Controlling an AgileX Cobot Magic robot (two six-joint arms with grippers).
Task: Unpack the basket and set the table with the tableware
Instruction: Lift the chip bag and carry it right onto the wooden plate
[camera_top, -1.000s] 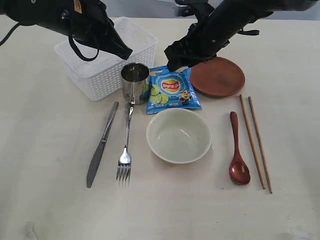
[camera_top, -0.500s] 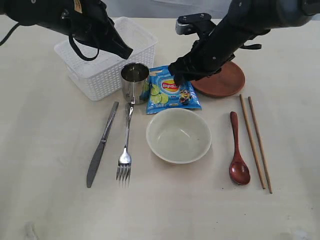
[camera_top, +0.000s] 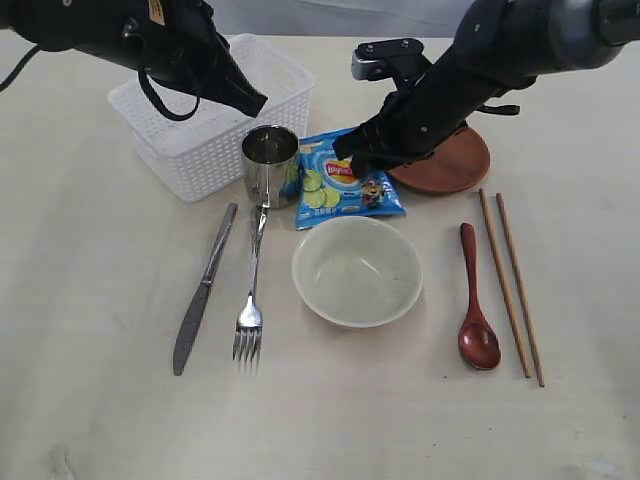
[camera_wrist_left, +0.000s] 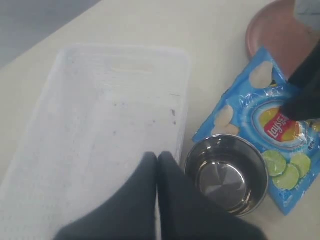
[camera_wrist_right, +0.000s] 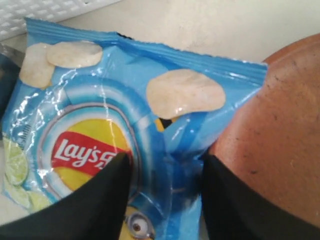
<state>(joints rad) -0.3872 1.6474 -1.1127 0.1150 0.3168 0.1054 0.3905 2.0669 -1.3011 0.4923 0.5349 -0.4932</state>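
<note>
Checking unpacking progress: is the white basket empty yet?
Looks empty: the basket shows only bare white floor in the left wrist view, though the gripper hides part.

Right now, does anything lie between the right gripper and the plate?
Yes. The bag lies under the right gripper, its edge against the plate's rim; the jaws stand apart, straddling a fold of the bag.

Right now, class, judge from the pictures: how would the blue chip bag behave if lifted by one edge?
Probably light for its size: the chip bag looks puffed with air. Likely floppy and crinkly, since its foil creases at the right hand. Its glossy, glinting film may well slip in a loose grip.
</note>
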